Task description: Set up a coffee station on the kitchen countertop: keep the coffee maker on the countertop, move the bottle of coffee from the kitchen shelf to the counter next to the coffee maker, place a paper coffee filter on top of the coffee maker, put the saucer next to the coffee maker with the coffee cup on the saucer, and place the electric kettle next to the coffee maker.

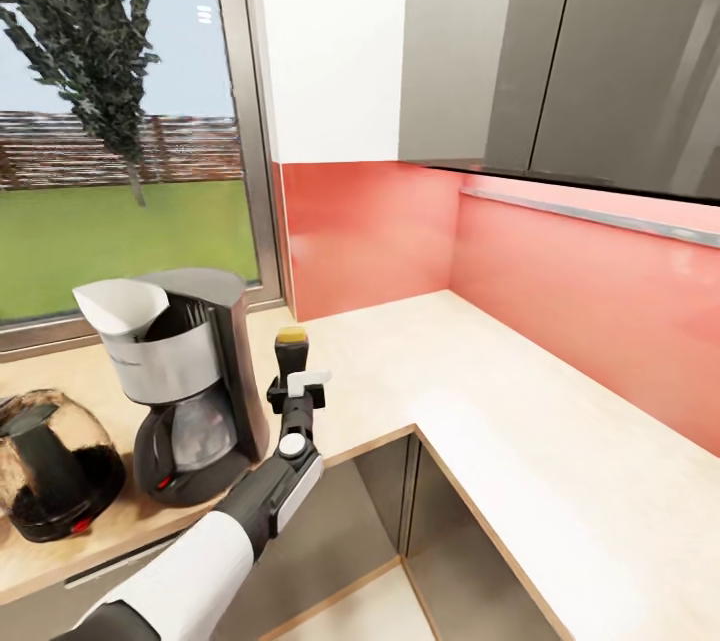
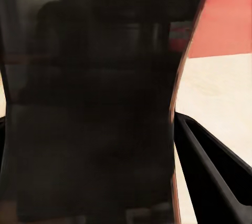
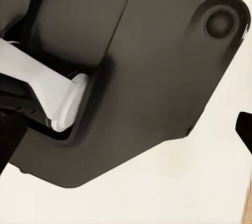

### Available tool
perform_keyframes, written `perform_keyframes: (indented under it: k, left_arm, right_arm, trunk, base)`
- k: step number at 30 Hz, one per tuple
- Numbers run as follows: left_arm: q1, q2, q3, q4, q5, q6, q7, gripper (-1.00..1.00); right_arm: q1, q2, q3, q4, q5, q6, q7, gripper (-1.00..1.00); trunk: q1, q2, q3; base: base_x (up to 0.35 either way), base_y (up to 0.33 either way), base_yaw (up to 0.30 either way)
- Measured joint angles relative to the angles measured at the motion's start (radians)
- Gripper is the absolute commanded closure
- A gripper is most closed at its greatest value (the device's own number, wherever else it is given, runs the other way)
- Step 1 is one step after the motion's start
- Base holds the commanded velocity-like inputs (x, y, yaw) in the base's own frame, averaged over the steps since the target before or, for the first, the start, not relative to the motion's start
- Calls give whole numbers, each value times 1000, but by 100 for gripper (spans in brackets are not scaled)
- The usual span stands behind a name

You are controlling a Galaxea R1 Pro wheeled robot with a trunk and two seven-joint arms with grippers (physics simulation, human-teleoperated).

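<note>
The black and silver coffee maker [image 1: 190, 381] stands on the kitchen countertop [image 1: 520, 391] by the window, with the white paper coffee filter [image 1: 125, 306] on top of it. The glass electric kettle [image 1: 50, 466] stands just left of it. My left gripper [image 1: 296, 383] is shut on the dark, yellow-capped bottle of coffee [image 1: 292, 349], upright just right of the coffee maker; its base is hidden. In the left wrist view the bottle [image 2: 89, 103] sits against one black finger [image 2: 210, 166]. My right gripper [image 3: 126, 140] hangs open beside the robot's dark body. The saucer, coffee cup and kitchen shelf are out of view.
The countertop turns a corner and runs on along the red backsplash [image 1: 590, 311]. Dark grey wall cabinets [image 1: 560, 51] hang above that stretch. A large window [image 1: 120, 121] is behind the coffee maker. Glossy dark cabinet fronts [image 1: 350, 521] sit below the counter edge.
</note>
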Motion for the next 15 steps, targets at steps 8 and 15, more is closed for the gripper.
perform_keyframes:
  k: [8, 15]
  left_arm:
    - [1, 2, 0, 0, 0, -3, 1, 100]
    - [2, 14, -1, 1, 3, -3, 51, 100]
  right_arm:
    - [0, 0, 1, 0, 1, -1, -1, -100]
    - [0, 0, 0, 0, 0, -1, -1, -100]
  trunk:
    - [1, 0, 0]
    - [0, 0, 0]
  base:
    - [67, 9, 0]
    - [122, 52, 0]
